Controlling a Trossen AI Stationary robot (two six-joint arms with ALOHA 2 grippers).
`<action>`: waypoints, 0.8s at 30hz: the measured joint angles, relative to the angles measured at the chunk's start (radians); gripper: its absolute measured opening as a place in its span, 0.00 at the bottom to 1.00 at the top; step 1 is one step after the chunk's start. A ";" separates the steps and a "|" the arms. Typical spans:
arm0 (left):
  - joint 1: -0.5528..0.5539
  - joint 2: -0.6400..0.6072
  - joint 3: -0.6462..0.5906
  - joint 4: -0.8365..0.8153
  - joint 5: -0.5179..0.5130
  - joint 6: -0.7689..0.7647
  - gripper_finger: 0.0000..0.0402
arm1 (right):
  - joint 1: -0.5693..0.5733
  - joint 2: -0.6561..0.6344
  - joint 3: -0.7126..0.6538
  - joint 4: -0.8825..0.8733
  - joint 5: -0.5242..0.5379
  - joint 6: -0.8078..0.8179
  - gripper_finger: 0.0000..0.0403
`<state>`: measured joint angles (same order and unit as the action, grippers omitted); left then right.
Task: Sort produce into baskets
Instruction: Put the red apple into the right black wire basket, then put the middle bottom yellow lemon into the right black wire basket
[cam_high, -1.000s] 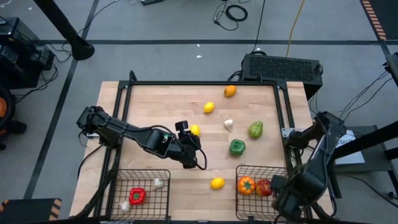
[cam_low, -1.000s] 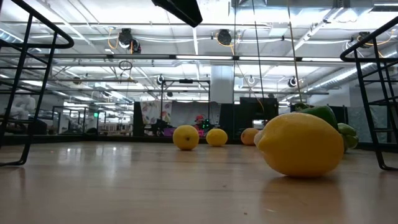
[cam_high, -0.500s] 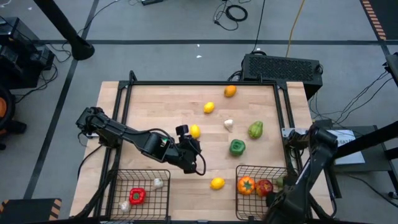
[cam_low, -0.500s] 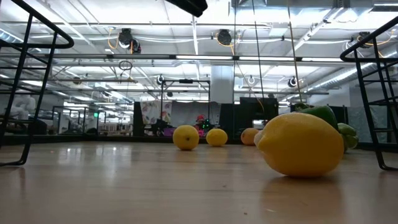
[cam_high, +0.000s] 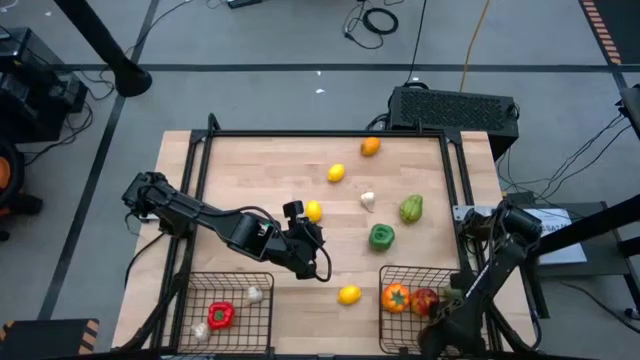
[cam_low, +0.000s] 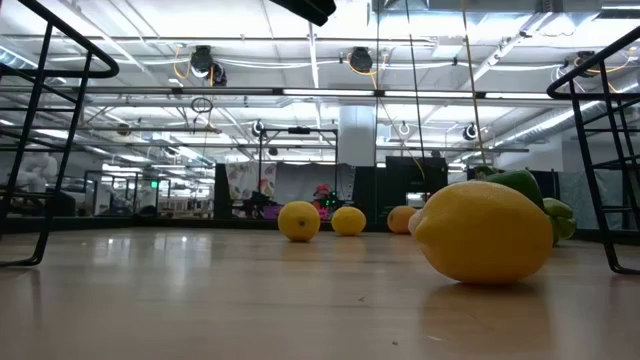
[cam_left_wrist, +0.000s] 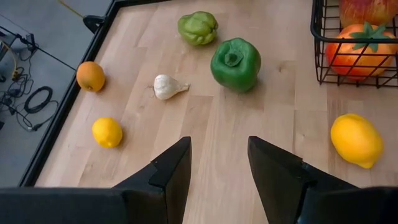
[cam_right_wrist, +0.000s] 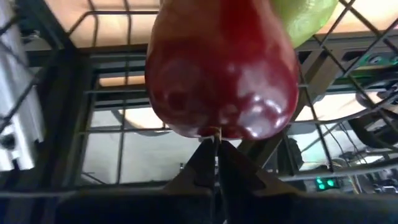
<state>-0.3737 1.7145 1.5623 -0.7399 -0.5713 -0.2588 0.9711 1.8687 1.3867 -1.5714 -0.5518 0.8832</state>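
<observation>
— Over mid-table, we see the left gripper (cam_left_wrist: 217, 163), fingers apart, empty; any writing?

— None we can read. Right gripper (cam_right_wrist: 216, 163), fingers together, sits over the right basket (cam_high: 412, 272) against a red apple (cam_right_wrist: 222, 68).

My matt black plastic fingers (cam_left_wrist: 171, 174) hang over a pale wood table (cam_left_wrist: 211, 130) with a smooth satin grain, near a glossy green pepper (cam_left_wrist: 235, 64), a matt yellow lemon (cam_left_wrist: 356, 140) and a black wire basket (cam_left_wrist: 323, 56).

R basket (cam_high: 392, 300) — cut off by edge
</observation>
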 joint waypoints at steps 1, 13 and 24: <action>0.000 0.000 0.000 0.000 0.000 -0.001 0.41 | -0.003 0.000 -0.006 0.000 0.002 -0.004 0.01; -0.007 0.000 0.000 -0.006 0.058 -0.025 0.41 | -0.017 0.000 -0.025 0.000 0.032 -0.014 0.18; -0.042 0.000 0.000 -0.011 0.060 -0.024 0.41 | -0.027 -0.103 0.212 -0.001 0.163 0.308 0.23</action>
<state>-0.4155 1.7145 1.5623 -0.7506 -0.5117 -0.2829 0.9443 1.7654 1.5989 -1.5724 -0.3892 1.1910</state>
